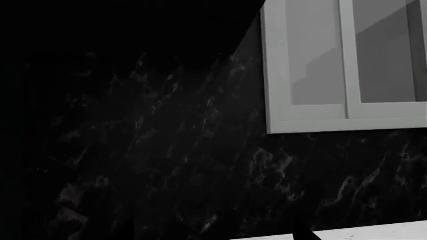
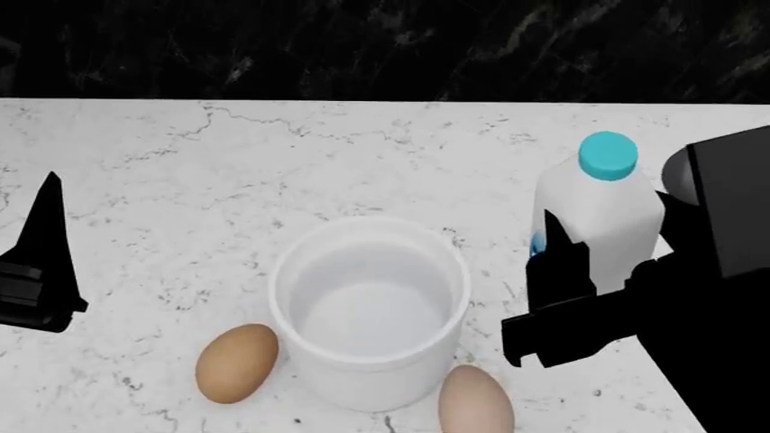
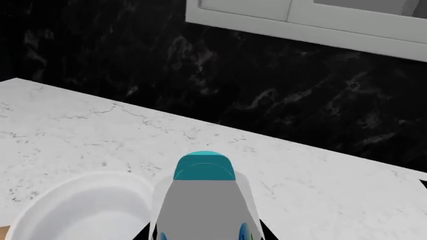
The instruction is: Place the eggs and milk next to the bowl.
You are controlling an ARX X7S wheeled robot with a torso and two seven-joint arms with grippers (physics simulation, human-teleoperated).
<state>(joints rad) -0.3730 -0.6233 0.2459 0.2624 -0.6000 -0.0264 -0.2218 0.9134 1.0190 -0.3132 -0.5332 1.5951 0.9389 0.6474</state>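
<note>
The white bowl (image 2: 367, 302) stands on the marble counter (image 2: 241, 171). A tan-brown egg (image 2: 237, 363) lies against its near left side, and a paler egg (image 2: 475, 401) lies at its near right. Just right of the bowl is the milk (image 2: 598, 221), a white bottle with a cyan cap (image 2: 608, 155). My right gripper (image 2: 565, 271) is shut on it, and in the right wrist view its black fingers hug both sides of the milk (image 3: 203, 205) beside the bowl (image 3: 80, 210). The left gripper (image 2: 50, 194) hovers open and empty, apart at the far left. Only one of its fingertips (image 1: 301, 234) shows in the left wrist view.
A black marbled wall (image 2: 385, 45) runs along the counter's far edge. A white-framed window (image 1: 347, 112) is set in it, its frame (image 3: 300, 25) also showing in the right wrist view. My right arm (image 2: 722, 262) covers the counter's near right corner.
</note>
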